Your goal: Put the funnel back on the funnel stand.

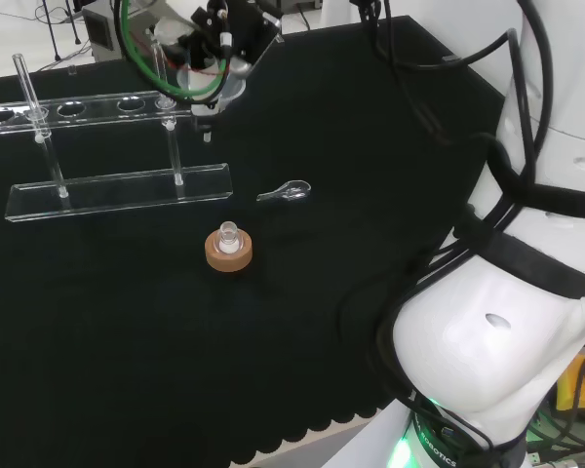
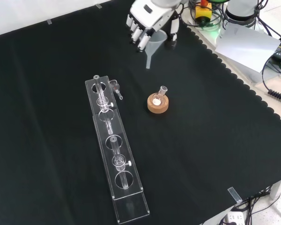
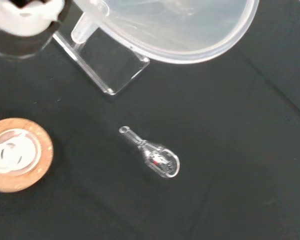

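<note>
pictured: clear funnel [image 2: 158, 41] held aloft above the black cloth [image 2: 215, 140], spout pointing down, near the top of the front view and well apart from the bench surface. carried clear of the other glassware, probably to allow a drop from above into one of the round holes of the clear funnel stand [image 2: 113, 154], a long acrylic rack lying lengthwise down the front view. gripped by the hand [image 2: 147, 21], fingers curled down over the rim on one side and thumb on the other, pinching the wide cone between them. seen in the head view hanging close to the right end of the rack's upper rail, not yet seated in any hole. below, in the wrist view, a small clear stopper [image 3: 152, 155] lying on its side on the cloth, just beside the stand's near end. further out, a cork ring [image 2: 158, 103] holding a small flask, neck upward, standing apart from the rack.
</note>
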Robot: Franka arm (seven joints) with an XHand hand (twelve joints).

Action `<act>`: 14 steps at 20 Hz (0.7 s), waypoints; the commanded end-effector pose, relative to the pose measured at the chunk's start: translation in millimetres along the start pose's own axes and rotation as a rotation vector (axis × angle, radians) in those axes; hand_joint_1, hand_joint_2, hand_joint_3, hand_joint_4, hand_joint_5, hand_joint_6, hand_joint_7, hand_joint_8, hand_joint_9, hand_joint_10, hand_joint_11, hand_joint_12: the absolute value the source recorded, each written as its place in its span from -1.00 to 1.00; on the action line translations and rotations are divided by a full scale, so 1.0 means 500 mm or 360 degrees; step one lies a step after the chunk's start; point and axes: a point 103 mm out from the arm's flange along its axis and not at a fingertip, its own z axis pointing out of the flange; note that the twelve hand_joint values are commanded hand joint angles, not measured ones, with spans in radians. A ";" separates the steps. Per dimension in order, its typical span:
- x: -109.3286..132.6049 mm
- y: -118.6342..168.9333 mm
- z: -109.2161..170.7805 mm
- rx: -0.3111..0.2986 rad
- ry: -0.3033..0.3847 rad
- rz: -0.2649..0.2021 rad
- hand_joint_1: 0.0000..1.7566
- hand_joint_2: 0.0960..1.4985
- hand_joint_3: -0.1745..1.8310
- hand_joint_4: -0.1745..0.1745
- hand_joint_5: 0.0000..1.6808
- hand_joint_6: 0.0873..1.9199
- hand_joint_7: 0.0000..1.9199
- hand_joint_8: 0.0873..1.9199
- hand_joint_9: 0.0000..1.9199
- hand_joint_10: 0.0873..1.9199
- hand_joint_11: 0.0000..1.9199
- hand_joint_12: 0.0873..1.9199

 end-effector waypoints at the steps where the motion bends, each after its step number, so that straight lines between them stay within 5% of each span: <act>1: -0.085 0.042 0.007 0.0055 0.0042 0.0119 0.19 0.36 -0.80 1.00 0.26 -0.14 0.28 -0.57 0.66 -1.00 0.35 -0.28; 14: -0.152 0.187 0.002 0.0098 0.0063 0.0117 0.19 0.37 -0.80 1.00 0.27 -0.14 0.27 -0.57 0.66 -1.00 0.35 -0.27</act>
